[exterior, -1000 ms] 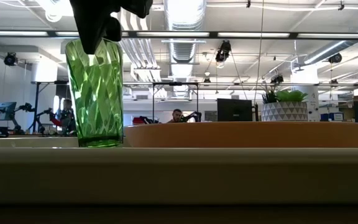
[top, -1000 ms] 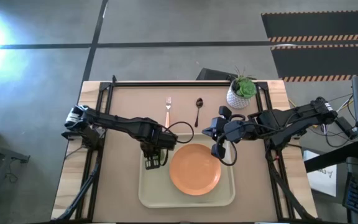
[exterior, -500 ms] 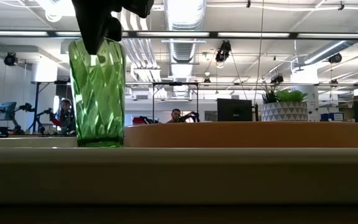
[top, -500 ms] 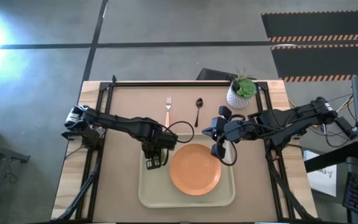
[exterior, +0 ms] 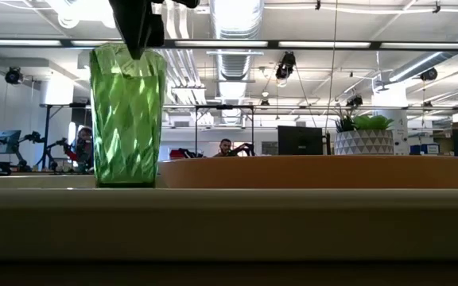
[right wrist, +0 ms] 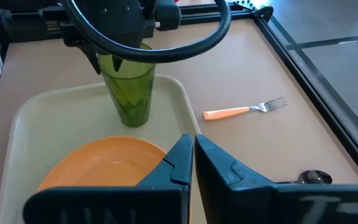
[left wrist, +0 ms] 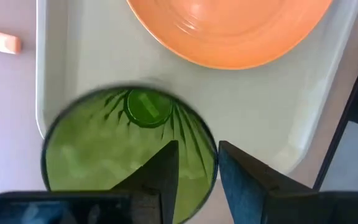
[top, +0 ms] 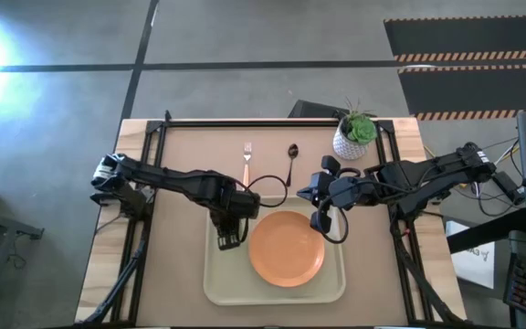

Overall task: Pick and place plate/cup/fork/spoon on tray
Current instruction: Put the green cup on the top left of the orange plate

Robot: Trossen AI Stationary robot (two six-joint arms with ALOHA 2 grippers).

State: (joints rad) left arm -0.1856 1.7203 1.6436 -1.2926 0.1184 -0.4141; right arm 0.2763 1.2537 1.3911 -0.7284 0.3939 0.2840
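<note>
While the faceted green cup (exterior: 127,119) stands upright, the left pincer (left wrist: 194,177) straddles its rim, parted.

From above, the dark left gripper (top: 230,239) hides most of the green faceted glass cup beneath it; beside that cup, the round orange plate (left wrist: 232,28) runs off the wrist picture's edge.

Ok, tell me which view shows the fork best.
The right wrist view: the fork lies whole on the bare table beside the tray, tines and orange handle clear. The high view shows it small, beyond the tray. The left wrist view catches only its handle end at the edge. The low view does not show it.
</note>
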